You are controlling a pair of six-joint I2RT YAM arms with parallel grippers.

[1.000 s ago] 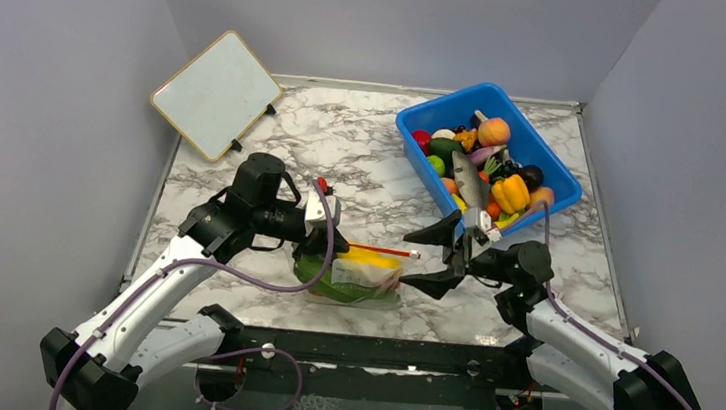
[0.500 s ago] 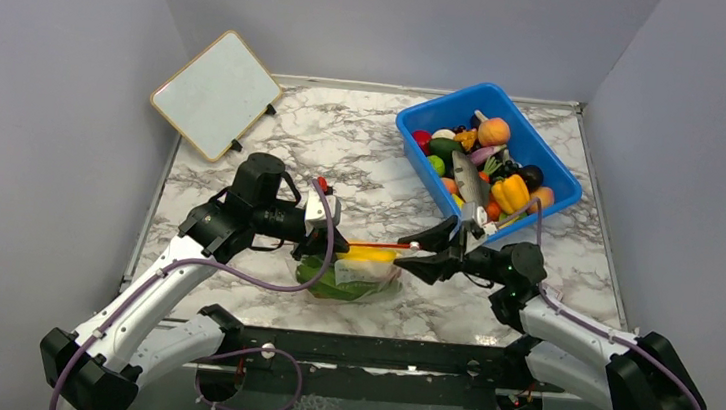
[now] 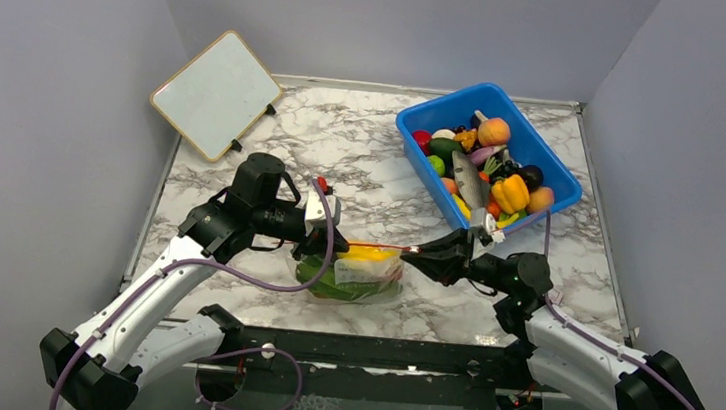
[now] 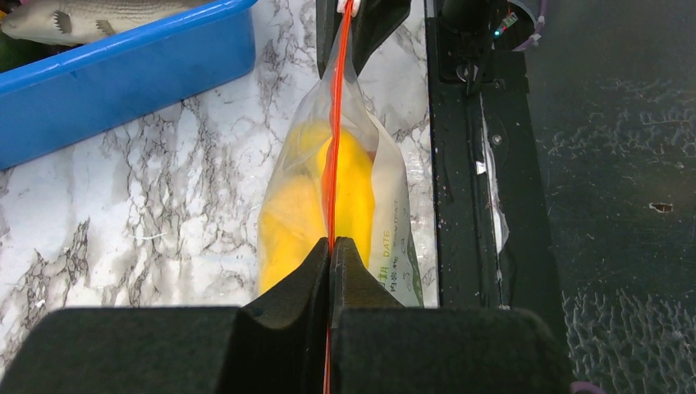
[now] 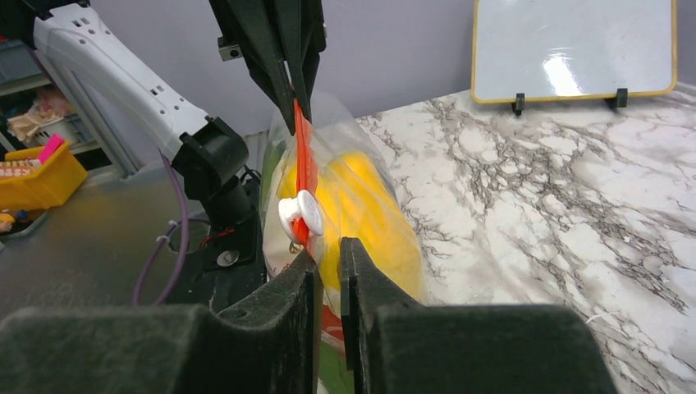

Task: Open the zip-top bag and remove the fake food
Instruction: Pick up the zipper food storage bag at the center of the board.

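Top external view: zip-top bag (image 3: 357,273) sits on the marble table (image 3: 344,153) close to the near edge, slung between the two arms, mouth uppermost. Fake food (image 4: 353,189) is inside, not yet out: a yellow piece fills the upper part, something green (image 3: 331,287) lies at the bottom. Left gripper (image 4: 331,246) is clenched on one end of the red zip strip (image 4: 332,148); left wrist view shows the strip running taut and straight into the far fingers. Right gripper (image 5: 328,250) is slightly open around the other end, just under the white slider (image 5: 299,212), with only a slit between its fingers. Judgement: the bag is light, thin and slippery film that will crumple, not hold shape; only the strip is stiff enough to grip, and the slider is the part to pull along it. The toys look like hard, light plastic and could tumble out once the mouth gapes. Room: open marble lies behind the bag toward the whiteboard (image 3: 217,94); the blue bin (image 3: 444,102) is near on the right arm's far side; the black rail (image 4: 468,164) at the table's near edge runs just beside the bag, so little slack that way.
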